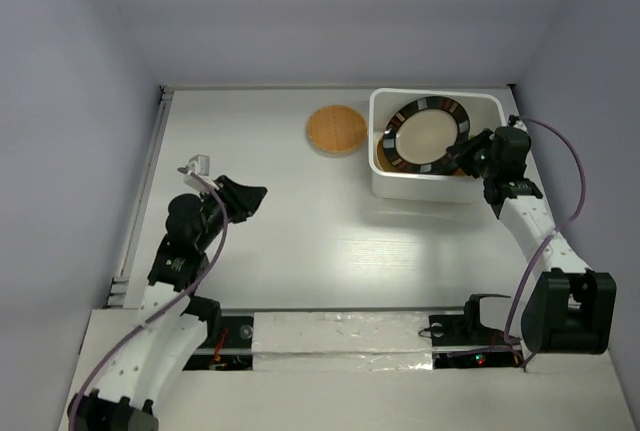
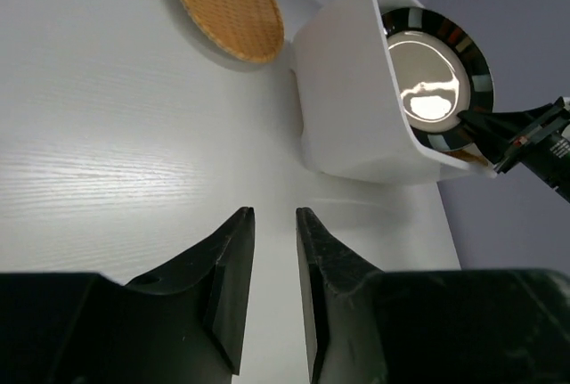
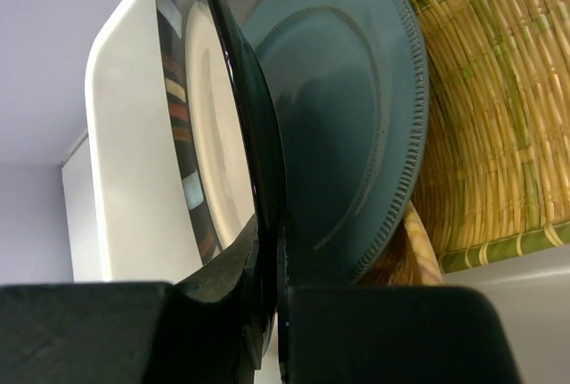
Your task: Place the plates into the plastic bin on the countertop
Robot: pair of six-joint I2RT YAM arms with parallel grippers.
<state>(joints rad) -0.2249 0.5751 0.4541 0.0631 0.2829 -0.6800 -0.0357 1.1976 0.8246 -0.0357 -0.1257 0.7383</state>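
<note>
The black-rimmed cream-centred plate (image 1: pixel 428 134) stands tilted in the white plastic bin (image 1: pixel 385 176) at the back right of the countertop (image 1: pixel 300 241). My right gripper (image 1: pixel 466 157) is shut on its right rim. In the right wrist view the jaws (image 3: pixel 270 232) pinch that plate's rim (image 3: pixel 223 90), with a teal plate (image 3: pixel 347 108), a yellow-green slatted plate (image 3: pixel 490 117) and an orange dish's edge (image 3: pixel 410 259) behind it. A round woven tan plate (image 1: pixel 335 131) lies flat just left of the bin. My left gripper (image 1: pixel 252 195) hovers at the left, jaws slightly apart and holding nothing (image 2: pixel 274 215).
Pale walls close off the back and both sides. The bin's wall (image 2: pixel 343 90) and the woven plate (image 2: pixel 227 5) lie ahead of the left gripper, across bare white surface. A foil-covered strip (image 1: pixel 340 336) runs along the near edge between the arm bases.
</note>
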